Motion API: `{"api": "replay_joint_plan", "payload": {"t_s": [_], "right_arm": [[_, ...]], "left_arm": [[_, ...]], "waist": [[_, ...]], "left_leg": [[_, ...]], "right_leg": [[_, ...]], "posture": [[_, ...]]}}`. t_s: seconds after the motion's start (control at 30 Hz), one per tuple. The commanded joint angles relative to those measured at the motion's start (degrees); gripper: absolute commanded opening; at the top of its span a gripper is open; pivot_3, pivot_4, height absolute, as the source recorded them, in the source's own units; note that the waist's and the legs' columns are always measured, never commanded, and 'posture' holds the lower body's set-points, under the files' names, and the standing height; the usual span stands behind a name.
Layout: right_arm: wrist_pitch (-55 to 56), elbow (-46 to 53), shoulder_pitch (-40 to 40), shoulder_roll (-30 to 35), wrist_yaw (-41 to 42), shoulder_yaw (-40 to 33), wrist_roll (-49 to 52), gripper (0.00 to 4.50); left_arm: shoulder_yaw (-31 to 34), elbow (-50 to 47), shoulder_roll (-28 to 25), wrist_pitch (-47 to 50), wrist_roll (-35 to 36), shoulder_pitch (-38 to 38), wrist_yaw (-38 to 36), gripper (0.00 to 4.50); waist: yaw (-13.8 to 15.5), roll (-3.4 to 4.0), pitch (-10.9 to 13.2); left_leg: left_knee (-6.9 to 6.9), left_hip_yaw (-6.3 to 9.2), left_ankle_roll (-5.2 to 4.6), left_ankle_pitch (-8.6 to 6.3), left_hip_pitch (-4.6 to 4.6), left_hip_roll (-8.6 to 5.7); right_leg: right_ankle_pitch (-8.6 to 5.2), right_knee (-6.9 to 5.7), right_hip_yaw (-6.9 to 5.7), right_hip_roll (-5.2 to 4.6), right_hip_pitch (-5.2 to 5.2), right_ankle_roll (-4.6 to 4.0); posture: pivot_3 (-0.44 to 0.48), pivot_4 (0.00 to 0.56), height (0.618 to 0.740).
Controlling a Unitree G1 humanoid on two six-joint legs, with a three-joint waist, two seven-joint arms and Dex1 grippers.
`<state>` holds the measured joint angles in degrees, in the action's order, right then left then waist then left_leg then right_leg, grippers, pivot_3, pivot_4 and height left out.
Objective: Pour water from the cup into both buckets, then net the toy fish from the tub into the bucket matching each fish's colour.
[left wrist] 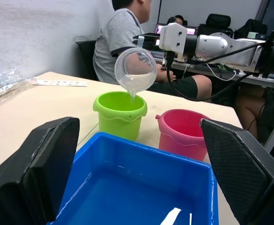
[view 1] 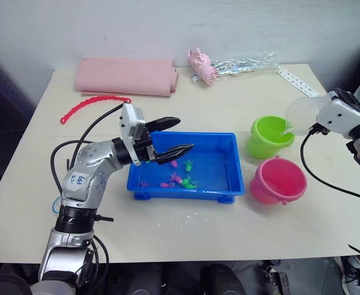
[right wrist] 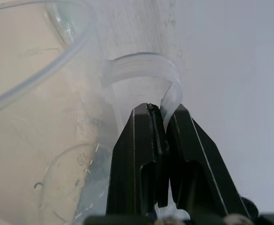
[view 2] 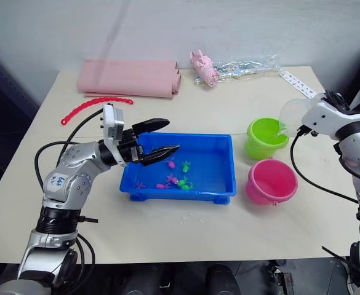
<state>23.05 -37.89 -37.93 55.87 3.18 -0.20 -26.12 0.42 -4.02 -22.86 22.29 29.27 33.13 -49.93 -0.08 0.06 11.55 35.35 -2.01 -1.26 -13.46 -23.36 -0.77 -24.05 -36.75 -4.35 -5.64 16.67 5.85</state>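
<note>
Now I pour: right gripper [right wrist: 161, 112] pinches handle of cup [left wrist: 136, 70], tipped over green bucket [view 1: 271, 136] near desk's right edge. Left gripper [view 1: 172, 136] spread, empty, over tub [view 1: 220, 178]. Next I judge: shift cup to pink bucket [view 1: 279, 179], just beside.

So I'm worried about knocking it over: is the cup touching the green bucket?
Apart. The left wrist view shows the cup tilted above the green bucket, with a gap below its lip.
</note>
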Motion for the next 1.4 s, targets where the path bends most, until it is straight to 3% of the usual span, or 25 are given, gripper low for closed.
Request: {"api": "replay_joint_plan", "payload": {"t_s": [0.03, 1.17, 1.27, 1.4], "right_arm": [[2.36, 0.53, -1.94, 2.42, -3.55, -0.02, -2.29, 0.11], [5.1, -2.7, -6.22, 4.11, -21.81, 8.65, -19.58, 0.11], [7.27, -3.72, -6.1, 3.05, -18.86, 6.91, -15.0, 0.11], [7.53, -4.18, -3.72, -1.17, -3.68, -0.46, 4.05, 0.11]], "left_arm": [[-0.06, -2.9, 0.24, -0.22, 0.29, 0.27, 0.54, 4.5], [-1.38, -3.98, 0.51, -0.84, -0.49, -0.69, 1.32, 4.5], [-1.27, -4.0, 0.52, -0.88, -0.31, -0.9, 1.21, 4.5], [-0.97, -3.93, -0.06, -1.33, 0.12, -2.16, -0.01, 4.5]], "waist": [[0.0, 0.0, 0.0], [-0.03, 0.0, 0.0], [-0.04, 0.0, 0.0], [0.0, 0.0, 0.0]], "left_leg": [[0.0, 0.0, 0.0, 0.0, 0.0, 0.0], [-0.01, -0.01, 0.01, 0.0, -0.03, 0.0], [-0.01, -0.01, 0.01, 0.0, -0.02, 0.0], [-0.01, -0.01, 0.01, 0.0, -0.03, 0.0]], "right_leg": [[0.0, 0.0, 0.0, 0.0, 0.0, 0.0], [0.0, 0.0, 0.02, 0.0, 0.03, 0.0], [0.0, -0.01, 0.03, 0.0, 0.04, 0.0], [0.0, -0.01, 0.04, 0.0, 0.05, 0.0]], "posture": [[0.0, 0.15, 0.74], [0.0, 0.15, 0.74], [0.0, 0.15, 0.74], [0.0, 0.15, 0.74]]}}
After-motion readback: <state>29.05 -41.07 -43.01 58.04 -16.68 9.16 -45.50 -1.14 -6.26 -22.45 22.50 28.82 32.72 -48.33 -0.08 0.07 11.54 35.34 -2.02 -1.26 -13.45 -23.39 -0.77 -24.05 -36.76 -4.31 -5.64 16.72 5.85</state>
